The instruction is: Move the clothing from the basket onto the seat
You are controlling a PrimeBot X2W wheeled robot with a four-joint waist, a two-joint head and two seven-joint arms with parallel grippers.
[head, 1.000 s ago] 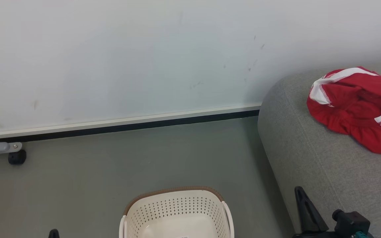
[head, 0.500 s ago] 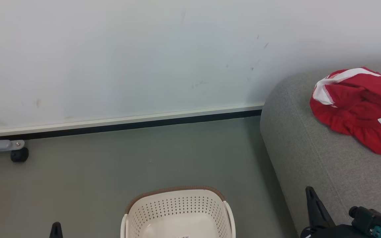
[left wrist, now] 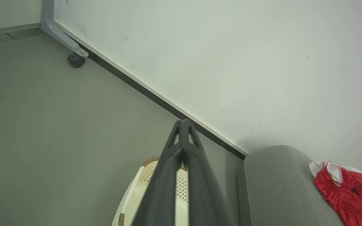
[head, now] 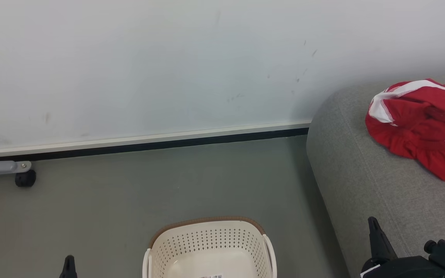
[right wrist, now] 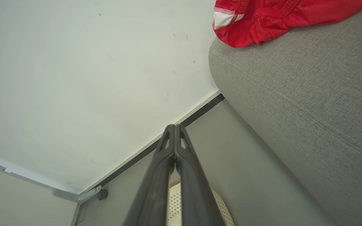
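Right hand (head: 375,231) clenched, fingers pressed flat together, grasping nothing, low before the near flank of the seat (head: 361,181). Up and to the right of it, well apart — the clothing (head: 419,127), a rumpled red heap with white striped trim, lying on top of the grey seat near its rounded end. Left hand (head: 69,266) likewise clenched and empty, a dark tip at the bottom edge over the floor (head: 168,181), left of the basket (head: 207,241). Basket on the floor between the two hands, near the seat's end, its pale bottom in sight with a small label. Behind it all, a white board (head: 168,58) with a dark lower strip, and a black castor (head: 25,178) on a grey foot at far left. From the right wrist, close up: the seat's coarse weave and seam, the garment's gathered waistband at that view's top. From the left wrist — the basket's brown-trimmed rim half hidden behind the fingers, the clothing far off at lower right.
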